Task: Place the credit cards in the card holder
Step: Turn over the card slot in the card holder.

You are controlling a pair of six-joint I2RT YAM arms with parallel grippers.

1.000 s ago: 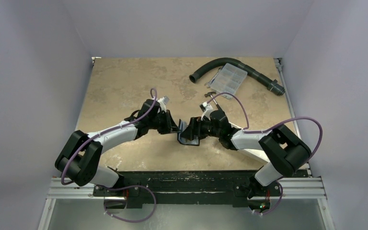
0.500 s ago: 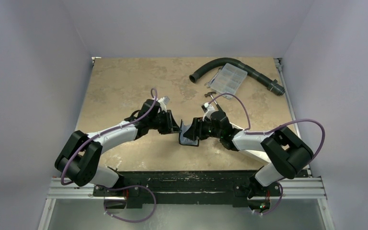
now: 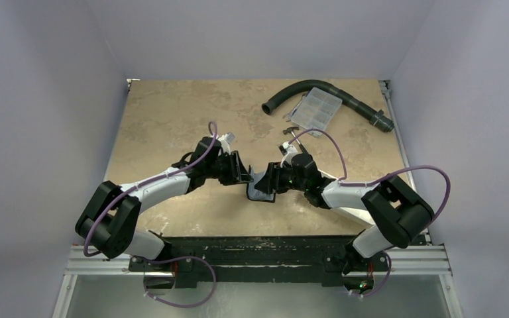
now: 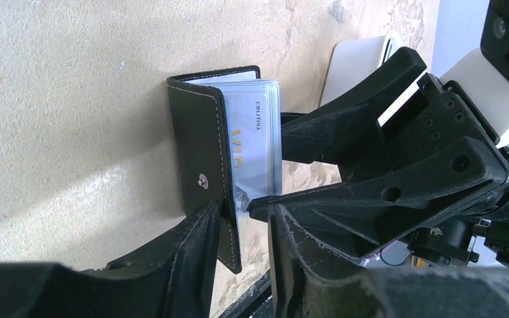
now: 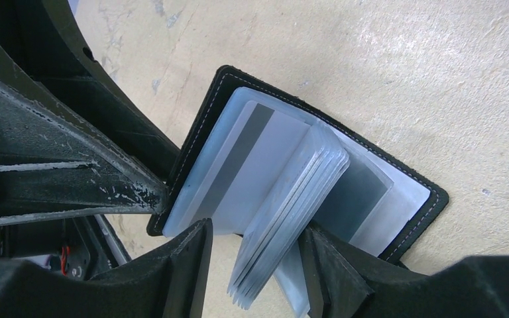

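While the card holder [image 3: 260,189] sits half open on the counter [image 3: 172,112] between the arms, the left gripper [image 4: 242,212] has loosened since a second ago. Its jaws now stand apart astride the black cover [image 4: 195,152], seemingly not pinching it. The right gripper [image 5: 255,245] has narrowed around the clear sleeves [image 5: 291,218], with a gap left on one side. A card [image 4: 255,142] sits inside.
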